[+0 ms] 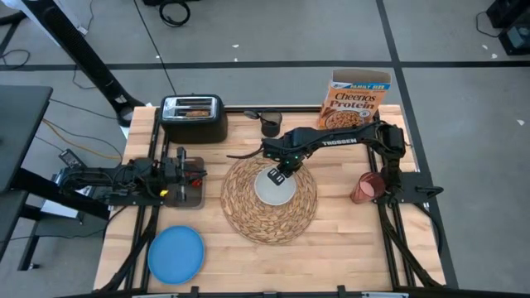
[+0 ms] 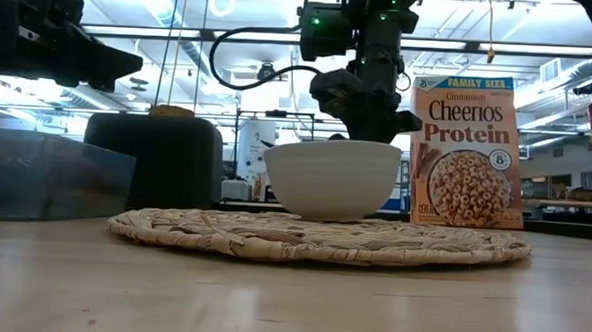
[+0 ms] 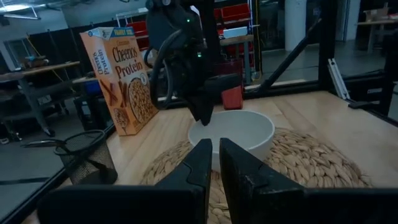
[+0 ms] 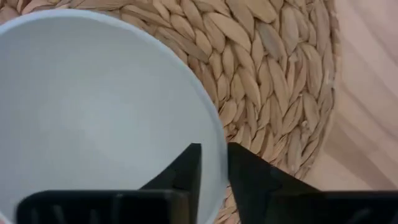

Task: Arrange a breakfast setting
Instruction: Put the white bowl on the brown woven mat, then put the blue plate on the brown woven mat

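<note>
A white bowl (image 1: 275, 187) stands on its base in the middle of the round woven straw placemat (image 1: 269, 217). My right gripper (image 4: 214, 165) points down over the bowl's far rim, open a little, with one finger inside the bowl and one outside. At the table's left, my left gripper (image 3: 215, 163) is shut, level and holds nothing. The blue plate (image 1: 175, 254) lies at the near left. The translucent red cup (image 1: 367, 188) stands at the right. A toast slice (image 1: 195, 105) sits in the black toaster (image 1: 194, 120). My right gripper straddles the bowl's far rim (image 4: 214, 134) from above, one finger inside and one outside. A narrow strip of rim shows between the fingers. Whether either finger touches the rim, I cannot tell. The bowl stands upright on the placemat.
A Cheerios box (image 1: 354, 101) stands upright at the far right. A small black cup (image 1: 271, 125) is at the far edge beside the toaster. A clear bin (image 2: 45, 180) sits under my left arm. Bare wood lies near the front edge and right of the placemat.
</note>
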Controlling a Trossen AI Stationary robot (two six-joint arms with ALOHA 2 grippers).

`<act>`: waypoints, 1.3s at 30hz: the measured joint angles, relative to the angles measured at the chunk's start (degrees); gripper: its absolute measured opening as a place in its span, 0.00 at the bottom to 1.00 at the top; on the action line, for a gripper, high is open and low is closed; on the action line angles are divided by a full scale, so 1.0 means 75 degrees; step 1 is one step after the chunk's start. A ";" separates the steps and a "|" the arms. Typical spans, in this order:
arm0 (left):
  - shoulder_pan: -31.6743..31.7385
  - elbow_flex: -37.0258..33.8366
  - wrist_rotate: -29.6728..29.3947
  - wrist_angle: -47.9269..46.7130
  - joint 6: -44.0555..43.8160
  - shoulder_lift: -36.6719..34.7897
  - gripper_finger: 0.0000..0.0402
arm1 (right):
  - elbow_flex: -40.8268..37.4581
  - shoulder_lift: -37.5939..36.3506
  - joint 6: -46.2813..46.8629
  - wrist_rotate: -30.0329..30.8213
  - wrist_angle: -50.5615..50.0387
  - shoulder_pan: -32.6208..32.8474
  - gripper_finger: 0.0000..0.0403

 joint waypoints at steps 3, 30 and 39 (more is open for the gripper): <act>-0.0001 0.0000 -0.0003 0.0016 -0.0018 -0.0001 0.10 | -0.0003 -0.0072 0.0046 -0.0039 -0.0001 0.0006 0.31; -0.0746 0.1413 0.0057 0.2492 -0.5758 0.1032 0.04 | 0.0002 -0.3122 0.0187 0.3953 0.2483 0.3796 0.47; -0.3192 0.4622 -0.0108 -0.1935 -0.7856 0.5172 0.01 | 0.0003 -0.3548 -0.0141 0.4114 0.2151 0.4227 0.47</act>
